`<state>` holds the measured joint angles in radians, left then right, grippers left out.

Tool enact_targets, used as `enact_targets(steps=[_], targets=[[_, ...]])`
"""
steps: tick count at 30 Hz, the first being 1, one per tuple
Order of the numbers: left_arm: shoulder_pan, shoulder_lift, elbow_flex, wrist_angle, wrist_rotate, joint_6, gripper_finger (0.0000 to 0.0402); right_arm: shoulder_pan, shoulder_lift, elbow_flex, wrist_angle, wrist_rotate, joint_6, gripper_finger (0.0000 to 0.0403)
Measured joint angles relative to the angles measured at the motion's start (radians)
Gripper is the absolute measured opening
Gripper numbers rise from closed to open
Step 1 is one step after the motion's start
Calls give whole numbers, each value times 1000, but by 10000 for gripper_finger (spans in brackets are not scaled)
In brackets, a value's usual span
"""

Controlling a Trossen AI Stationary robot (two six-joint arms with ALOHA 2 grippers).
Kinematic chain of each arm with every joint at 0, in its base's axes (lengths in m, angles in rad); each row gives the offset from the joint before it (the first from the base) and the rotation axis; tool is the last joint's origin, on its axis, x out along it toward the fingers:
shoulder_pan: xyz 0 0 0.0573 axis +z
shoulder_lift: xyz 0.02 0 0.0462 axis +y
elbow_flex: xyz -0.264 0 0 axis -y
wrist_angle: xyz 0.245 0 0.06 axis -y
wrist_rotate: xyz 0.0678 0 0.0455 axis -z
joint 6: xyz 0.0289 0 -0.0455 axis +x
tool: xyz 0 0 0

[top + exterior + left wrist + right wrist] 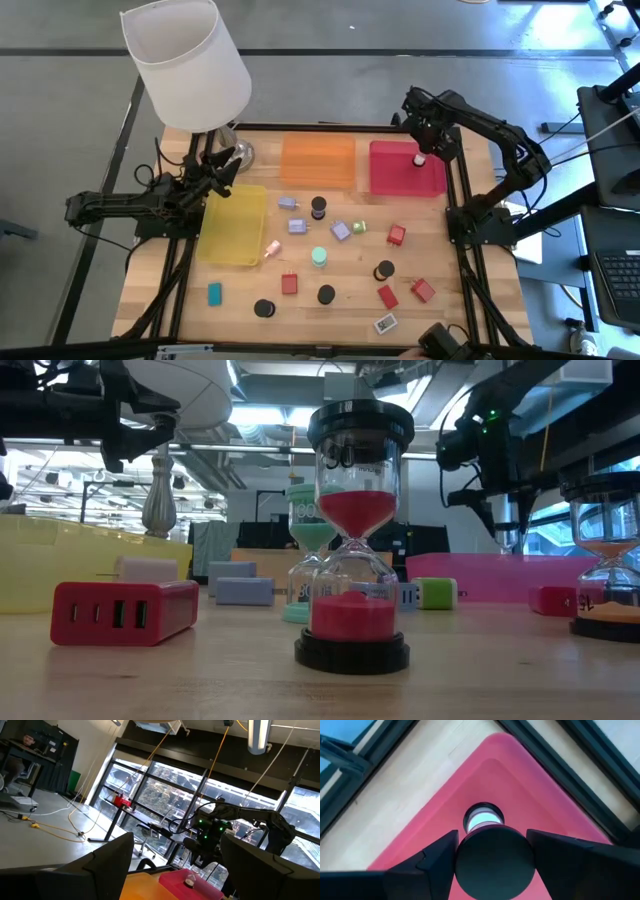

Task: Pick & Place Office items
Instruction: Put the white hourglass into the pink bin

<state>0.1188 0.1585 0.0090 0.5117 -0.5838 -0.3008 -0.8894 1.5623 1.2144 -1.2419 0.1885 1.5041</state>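
Observation:
My right gripper [419,152] hovers over the red tray [437,181] at the table's far right, shut on a small hourglass [419,160] with a black round cap. My left gripper [224,167] is open and holds nothing, above the far edge of the yellow tray [232,228], beside the lamp's base. The other office items stand loose on the wood. They include red blocks [397,235], lavender blocks [340,230], black-capped hourglasses [318,205], a mint one [319,256], a teal block [214,293], a pink bit [271,248] and a white tag [385,323]. My right gripper has the hourglass's black top cap [495,862] pinched between its two fingers [437,862], one on each side of the disc. The fingers come from above, pointing down. The hourglass hangs upright, its lower end [484,817] over the red tray's floor [522,795]. Whether it stands there, I cannot tell.
An orange tray [318,160] lies between the yellow and red trays. The white-shaded lamp [185,60] stands at the far left corner. In the low view a red-sand hourglass [350,540] and a red charger block [125,610] stand close to the near edge.

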Motion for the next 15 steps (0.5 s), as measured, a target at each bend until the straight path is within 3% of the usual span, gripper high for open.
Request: enact_targets(steps=[15], targets=[[0,0,0,0,0,0,294,0,1,-115,123,1,64,232]])
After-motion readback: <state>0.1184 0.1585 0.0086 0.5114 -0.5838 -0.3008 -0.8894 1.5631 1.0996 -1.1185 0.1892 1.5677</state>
